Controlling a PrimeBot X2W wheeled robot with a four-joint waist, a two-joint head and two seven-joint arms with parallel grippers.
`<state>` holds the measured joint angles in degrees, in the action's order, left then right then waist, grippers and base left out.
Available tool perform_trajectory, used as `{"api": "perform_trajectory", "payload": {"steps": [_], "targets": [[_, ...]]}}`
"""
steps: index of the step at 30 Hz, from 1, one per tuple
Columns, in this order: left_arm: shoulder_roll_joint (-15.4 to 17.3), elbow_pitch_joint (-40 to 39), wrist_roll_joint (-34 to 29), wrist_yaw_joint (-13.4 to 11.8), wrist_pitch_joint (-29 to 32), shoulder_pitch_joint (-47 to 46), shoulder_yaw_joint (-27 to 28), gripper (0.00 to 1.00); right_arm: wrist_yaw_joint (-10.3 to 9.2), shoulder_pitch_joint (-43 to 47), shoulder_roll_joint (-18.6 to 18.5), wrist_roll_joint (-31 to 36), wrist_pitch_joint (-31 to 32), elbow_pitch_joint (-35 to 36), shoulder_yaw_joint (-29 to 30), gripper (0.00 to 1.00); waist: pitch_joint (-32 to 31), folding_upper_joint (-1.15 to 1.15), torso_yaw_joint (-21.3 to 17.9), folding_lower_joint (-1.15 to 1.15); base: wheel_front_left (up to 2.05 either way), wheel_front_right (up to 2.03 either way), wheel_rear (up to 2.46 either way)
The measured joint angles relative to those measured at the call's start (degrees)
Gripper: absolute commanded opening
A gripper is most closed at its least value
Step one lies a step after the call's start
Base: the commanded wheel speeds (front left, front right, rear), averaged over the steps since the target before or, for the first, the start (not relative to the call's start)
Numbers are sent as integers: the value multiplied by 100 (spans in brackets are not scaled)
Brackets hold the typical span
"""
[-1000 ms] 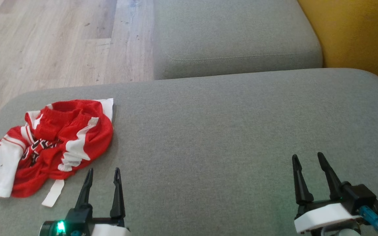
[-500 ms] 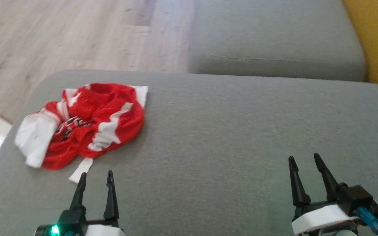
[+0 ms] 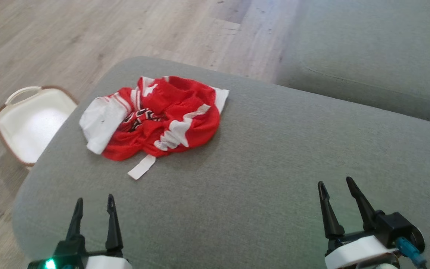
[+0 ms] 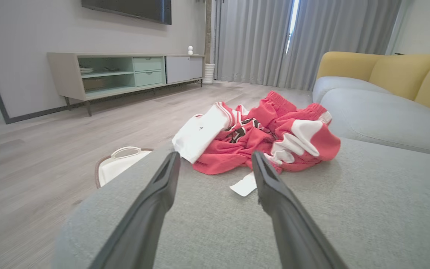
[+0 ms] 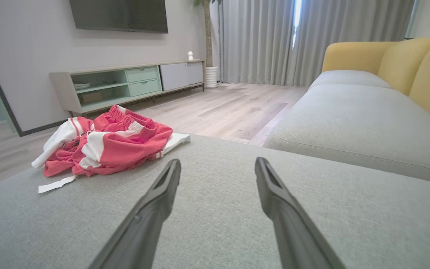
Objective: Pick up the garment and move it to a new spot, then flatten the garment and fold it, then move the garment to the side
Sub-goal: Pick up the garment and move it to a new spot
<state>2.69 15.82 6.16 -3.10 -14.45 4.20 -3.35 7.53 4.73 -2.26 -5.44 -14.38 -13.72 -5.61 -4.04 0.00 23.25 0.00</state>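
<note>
A crumpled red and white garment (image 3: 155,117) lies in a heap near the far left corner of the grey cushion (image 3: 259,168). It has black lettering, and a white strip sticks out toward me. My left gripper (image 3: 93,198) hovers open near the cushion's front left, well short of the heap, nothing between its fingers. In the left wrist view the garment (image 4: 259,136) sits just beyond the left gripper (image 4: 215,157). My right gripper (image 3: 333,182) stands open and empty at the lower right. From the right wrist, the garment (image 5: 106,144) lies far left of the right gripper (image 5: 218,162).
A white basket (image 3: 32,123) with a brown rim stands on the wood floor left of the cushion. A second grey cushion (image 3: 371,56) lies beyond, with yellow backrests (image 5: 405,63). A low TV cabinet (image 4: 125,73) stands along the far wall.
The head camera has turned left, so the garment now sits nearer the middle of the view and the basket has come in. Both grippers stay open; the garment lies as before.
</note>
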Motion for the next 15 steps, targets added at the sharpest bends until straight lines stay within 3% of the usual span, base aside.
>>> {"api": "perform_trajectory", "payload": {"steps": [9, 15], "targets": [[3, -288, -201, -3, 0, 12, 189, 100, 0, -5, -1, 71, 0, 58, 75, 100, 222, 0, 169, 0, 0, 0, 0], [188, -423, -339, 170, 0, -812, 212, 100, 0, -12, -1, 324, -1, 105, 125, 100, 561, 0, 205, 0, 0, 0, 0]]}}
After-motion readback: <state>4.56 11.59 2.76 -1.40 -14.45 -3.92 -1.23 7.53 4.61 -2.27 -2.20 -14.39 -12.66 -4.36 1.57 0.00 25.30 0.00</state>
